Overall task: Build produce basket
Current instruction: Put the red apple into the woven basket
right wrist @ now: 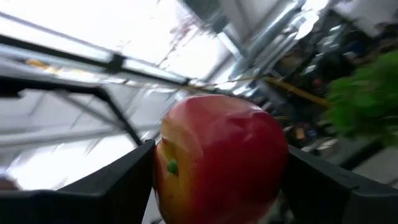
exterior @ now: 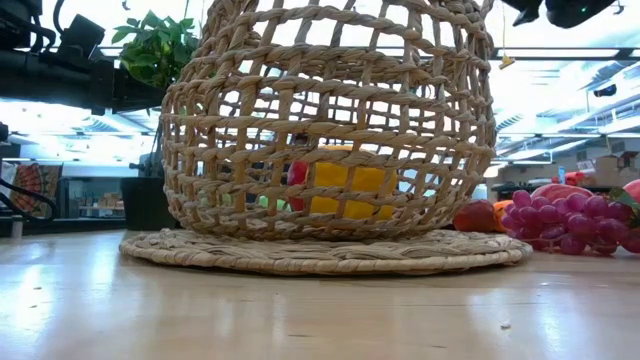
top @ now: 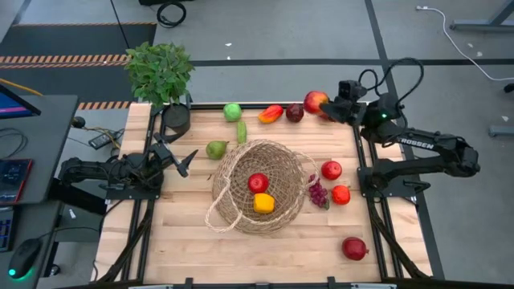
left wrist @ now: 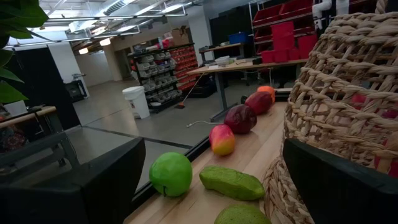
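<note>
My right hand [top: 328,107] grips a red apple [top: 315,101] at the far edge of the counter [top: 185,249], well beyond the basket [top: 259,188], so the basket lies toward the near side and toward my waiting, open left hand [top: 178,159].

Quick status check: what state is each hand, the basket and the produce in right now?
Right hand: shut on red apple, at the far table edge.
Left hand: open, empty, beside the basket.
Basket: upright, holding a red fruit and a yellow piece.
Grapes: on table, outside basket.
</note>
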Action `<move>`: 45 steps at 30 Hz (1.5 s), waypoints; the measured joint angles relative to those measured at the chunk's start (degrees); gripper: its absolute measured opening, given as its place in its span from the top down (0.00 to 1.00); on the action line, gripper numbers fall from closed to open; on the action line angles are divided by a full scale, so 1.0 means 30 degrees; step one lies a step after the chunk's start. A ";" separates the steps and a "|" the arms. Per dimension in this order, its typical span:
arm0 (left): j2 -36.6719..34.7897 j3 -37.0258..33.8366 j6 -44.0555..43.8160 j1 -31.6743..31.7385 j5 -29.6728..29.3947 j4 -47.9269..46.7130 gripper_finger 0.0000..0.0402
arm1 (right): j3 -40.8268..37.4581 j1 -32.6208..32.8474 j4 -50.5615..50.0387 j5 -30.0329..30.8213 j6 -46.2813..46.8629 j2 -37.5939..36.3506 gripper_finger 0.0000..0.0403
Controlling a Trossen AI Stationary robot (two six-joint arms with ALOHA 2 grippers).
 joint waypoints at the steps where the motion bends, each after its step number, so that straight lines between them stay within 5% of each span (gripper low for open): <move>1: 0.0000 0.0000 -0.0006 0.0000 0.0000 0.0000 0.03 | 0.0202 0.0354 0.0023 -0.0183 -0.0223 0.0000 0.23; 8: 0.0000 0.0000 -0.0001 0.0006 0.0007 0.0000 0.03 | 0.3436 0.2946 -0.2378 -0.0570 -0.3681 0.0905 0.23; 18: 0.0000 0.0000 -0.0001 0.0006 0.0006 0.0000 0.03 | 1.1715 0.5844 -1.7123 0.0022 -0.8174 0.5703 0.23; 27: 0.0000 0.0000 -0.0007 0.0003 0.0000 0.0007 0.03 | 1.8028 0.7594 -2.4612 0.0570 -1.0116 1.0072 0.23; 36: 0.0000 0.0000 0.0000 0.0007 0.0007 0.0029 0.03 | 2.3066 0.9801 -3.1331 0.5972 -1.3677 1.3144 0.23; 45: 0.0000 0.0000 0.0000 0.0001 0.0007 0.0051 0.03 | 2.3597 1.2541 -3.5328 1.1316 -1.9773 1.5579 0.23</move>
